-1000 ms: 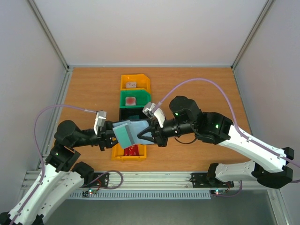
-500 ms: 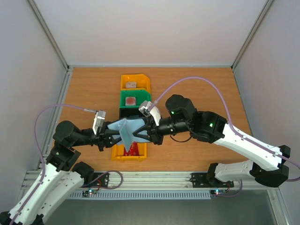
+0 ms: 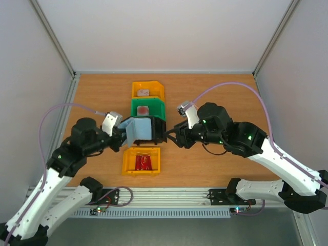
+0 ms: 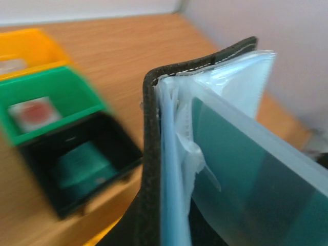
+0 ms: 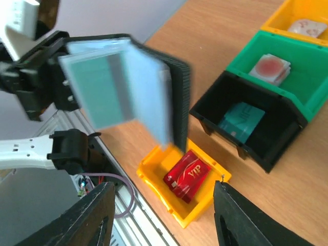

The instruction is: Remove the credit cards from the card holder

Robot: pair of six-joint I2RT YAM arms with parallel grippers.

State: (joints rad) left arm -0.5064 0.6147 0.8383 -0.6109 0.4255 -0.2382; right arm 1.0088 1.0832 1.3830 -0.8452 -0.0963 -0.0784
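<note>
The card holder (image 3: pixel 141 128), black outside with shiny blue-grey pockets, hangs in the air over the black bin (image 3: pixel 160 124). My left gripper (image 3: pixel 122 137) is shut on its left side. In the left wrist view the card holder (image 4: pixel 154 169) fills much of the right half and hides the fingers; a teal credit card (image 4: pixel 241 169) shows inside a clear pocket. My right gripper (image 3: pixel 174 137) stands open just right of the holder, apart from it. In the right wrist view that gripper (image 5: pixel 163 185) is spread wide with nothing between its fingers, and the card holder (image 5: pixel 154 97) hangs ahead.
Several bins stand in a row: a far yellow bin (image 3: pixel 147 89), a green bin (image 3: pixel 147 107) holding a card, the black bin (image 5: pixel 287 130) holding a teal card (image 5: pixel 243 120), and a near yellow bin (image 3: pixel 141 161) holding a red VIP card (image 5: pixel 189 174).
My right gripper has opened, let go of the card holder and drawn back to the right. My left gripper has closed on the holder and carried it farther away, over the black bin.
</note>
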